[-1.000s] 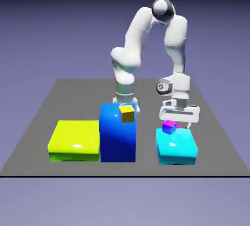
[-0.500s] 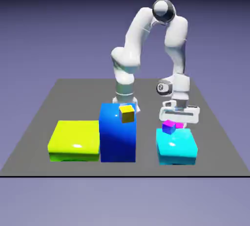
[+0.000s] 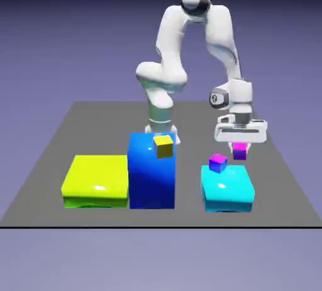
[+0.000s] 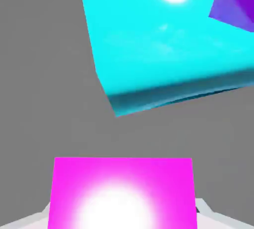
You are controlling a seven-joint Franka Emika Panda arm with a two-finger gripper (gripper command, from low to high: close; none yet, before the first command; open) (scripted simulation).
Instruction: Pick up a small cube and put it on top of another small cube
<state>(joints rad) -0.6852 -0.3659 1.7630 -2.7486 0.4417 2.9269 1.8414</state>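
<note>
Exterior view: Pincer (image 3: 239,149) lifts magenta cube (image 3: 239,151) beside cyan block

A white robot arm (image 3: 220,31) holds the magenta cube aloft above the dark tabletop (image 3: 100,126), its pincer clamped on the cube's sides. The cube, bright pink on top with a purple face toward the camera, hangs at the exterior view's right, just under the white hand (image 3: 241,131). Below it and nearer the camera sits a glossy cyan block (image 3: 227,189). On that block's top, near its far edge and toward the exterior view's left, rests a second small cube (image 3: 218,163), magenta above with blue-violet sides, turned at an angle and apart from the one in the grip. Near the middle stands a tall blue block (image 3: 151,173) with a small yellow cube (image 3: 163,147) at its top, toward the exterior view's right. Beside the blue block, at the exterior view's left, lies a wide yellow-green block (image 3: 96,181). In the hand view, the gripped cube fills the bottom middle, a white glare on its pink face, with pale parts of the pincer showing at both sides. A corner of the cyan block spreads across the top, and part of the violet-sided cube enters at the upper right.
</note>
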